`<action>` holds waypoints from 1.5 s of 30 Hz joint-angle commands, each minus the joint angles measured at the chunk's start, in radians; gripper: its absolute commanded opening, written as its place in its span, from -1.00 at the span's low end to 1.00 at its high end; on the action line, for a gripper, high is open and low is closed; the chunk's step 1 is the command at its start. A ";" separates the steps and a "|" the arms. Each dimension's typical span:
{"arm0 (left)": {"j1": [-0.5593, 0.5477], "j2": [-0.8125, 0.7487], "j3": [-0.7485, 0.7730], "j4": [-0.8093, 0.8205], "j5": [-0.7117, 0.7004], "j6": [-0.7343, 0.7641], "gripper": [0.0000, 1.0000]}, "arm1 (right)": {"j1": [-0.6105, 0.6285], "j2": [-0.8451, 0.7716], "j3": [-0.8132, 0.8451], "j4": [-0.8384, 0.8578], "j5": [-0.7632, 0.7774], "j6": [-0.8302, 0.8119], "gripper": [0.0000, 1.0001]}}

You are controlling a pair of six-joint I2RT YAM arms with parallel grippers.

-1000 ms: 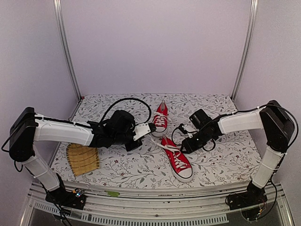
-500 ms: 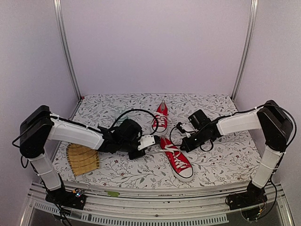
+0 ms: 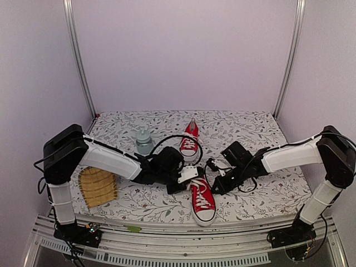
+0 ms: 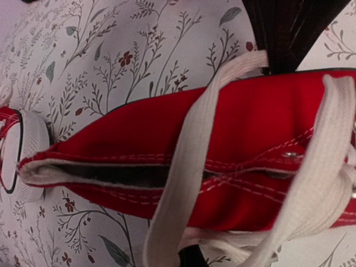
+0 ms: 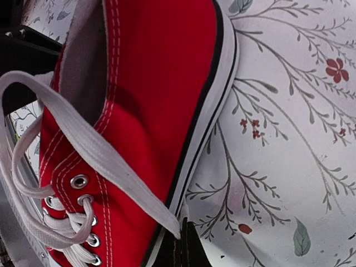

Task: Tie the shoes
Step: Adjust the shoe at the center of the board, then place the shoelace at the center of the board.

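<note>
I'm clamping my left gripper [image 3: 192, 173] tight on the lace [image 4: 183, 161]. My right gripper [image 3: 214, 187] is pinching a lace end, fully closed. The lace is crossing the shoe [image 3: 203, 201], which is lying between them near the table's [image 3: 261, 125] front edge, middle. The other shoe [image 3: 189, 143] is sitting just behind.

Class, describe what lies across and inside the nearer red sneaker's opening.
A loose white lace crosses the opening of the nearer sneaker; pale lining shows inside. The canvas side hides the insole.
</note>
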 commanded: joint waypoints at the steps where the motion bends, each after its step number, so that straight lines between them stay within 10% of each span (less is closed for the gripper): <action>1: -0.021 0.068 0.038 0.063 0.021 -0.003 -1.00 | 0.021 -0.022 -0.014 0.013 -0.042 0.061 -0.99; 17: 0.028 -0.256 -0.085 -0.053 -0.189 0.018 -1.00 | -0.132 -0.420 0.087 -0.410 0.426 0.066 -0.99; 29: 0.023 -0.317 -0.131 -0.358 -0.043 -0.035 -1.00 | -0.132 -0.398 0.208 -0.500 0.283 0.037 -0.99; 35: 0.040 -0.323 -0.077 -0.584 0.039 -0.112 0.60 | -0.134 -0.371 0.228 -0.537 0.247 0.074 -0.99; 45: 0.133 -0.208 -0.047 -0.662 0.102 -0.077 0.38 | -0.152 -0.355 0.224 -0.532 0.182 0.108 -0.98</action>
